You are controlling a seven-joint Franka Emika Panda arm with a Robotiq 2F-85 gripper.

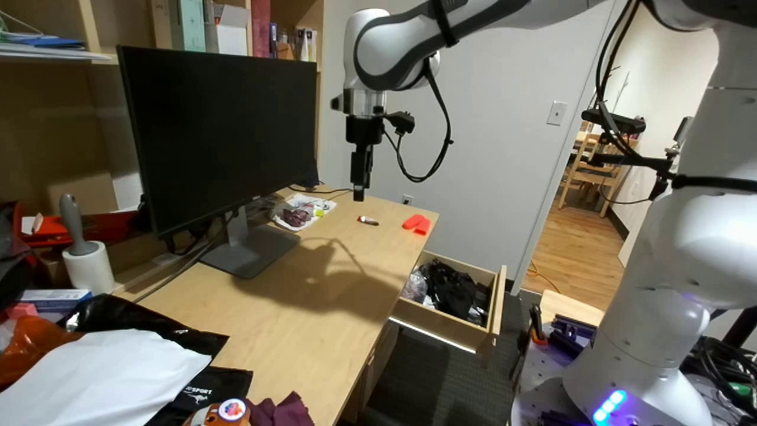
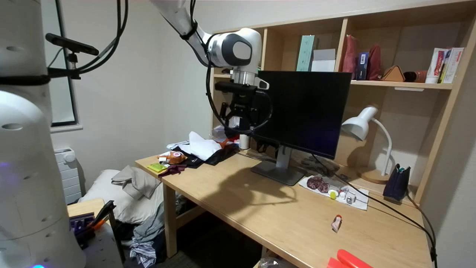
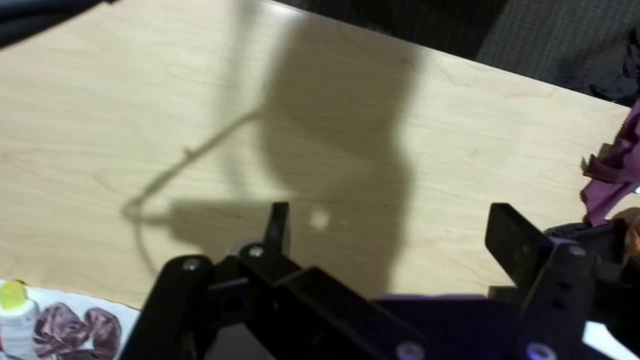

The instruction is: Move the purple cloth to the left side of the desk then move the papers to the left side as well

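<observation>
The purple cloth lies crumpled at the desk's far end in an exterior view. It also shows at the bottom edge of an exterior view and at the right edge of the wrist view. A white crumpled paper lies on black plastic bags beside the cloth; it also shows in an exterior view. My gripper points down above the middle of the desk, well above its surface. Its fingers are wide apart with nothing between them. In an exterior view the gripper hangs beside the monitor.
The monitor stands at the back of the desk. A white sheet holds dark purple scrunched bands and small items. A small tube and red pieces lie near it. A drawer stands open below the desk's front edge.
</observation>
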